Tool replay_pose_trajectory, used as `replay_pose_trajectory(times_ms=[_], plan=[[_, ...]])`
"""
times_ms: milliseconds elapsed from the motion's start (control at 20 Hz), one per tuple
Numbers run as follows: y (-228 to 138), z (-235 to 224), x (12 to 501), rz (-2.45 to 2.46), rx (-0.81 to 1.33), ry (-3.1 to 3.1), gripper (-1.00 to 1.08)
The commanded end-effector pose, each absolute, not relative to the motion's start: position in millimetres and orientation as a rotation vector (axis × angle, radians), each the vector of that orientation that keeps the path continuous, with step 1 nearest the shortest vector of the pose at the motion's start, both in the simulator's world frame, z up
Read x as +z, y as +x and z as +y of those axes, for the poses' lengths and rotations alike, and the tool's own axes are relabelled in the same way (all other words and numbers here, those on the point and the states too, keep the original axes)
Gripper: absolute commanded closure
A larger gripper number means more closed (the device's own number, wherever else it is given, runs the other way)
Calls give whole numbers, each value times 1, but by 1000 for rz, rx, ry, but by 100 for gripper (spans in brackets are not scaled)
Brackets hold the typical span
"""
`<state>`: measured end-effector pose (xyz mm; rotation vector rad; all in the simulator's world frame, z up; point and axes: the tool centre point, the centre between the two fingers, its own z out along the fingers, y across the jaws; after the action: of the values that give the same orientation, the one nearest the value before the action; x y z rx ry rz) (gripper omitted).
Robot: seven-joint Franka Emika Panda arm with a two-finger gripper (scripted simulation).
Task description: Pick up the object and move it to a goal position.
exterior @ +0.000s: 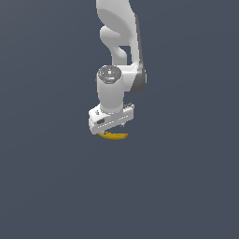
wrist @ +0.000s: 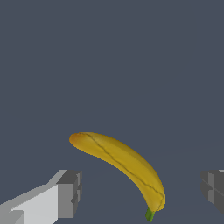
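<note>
As seen through the wrist view, the gripper point(wrist: 140, 192) stands wide, its two grey fingertips point(wrist: 70, 192) set well apart with the banana point(wrist: 122, 164) lying between them and touching neither. Its orange-tinted end points toward the one finger, and its green stem reaches nearer the other. On the exterior view, the white arm point(exterior: 116, 56) hangs directly over the banana point(exterior: 113, 136), whose yellow curve shows just beneath the gripper point(exterior: 112, 127) body, against a plain dark grey surface point(exterior: 46, 186).
</note>
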<state>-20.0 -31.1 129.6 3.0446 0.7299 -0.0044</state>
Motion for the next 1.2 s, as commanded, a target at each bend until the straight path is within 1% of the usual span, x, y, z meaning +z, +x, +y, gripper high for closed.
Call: replay_pose_trajectory(times_ms=[0, 1150], plan=[[-23, -34, 124, 832, -6, 3018, -92], [-53, -51, 77, 1663, -5, 2662, -92]])
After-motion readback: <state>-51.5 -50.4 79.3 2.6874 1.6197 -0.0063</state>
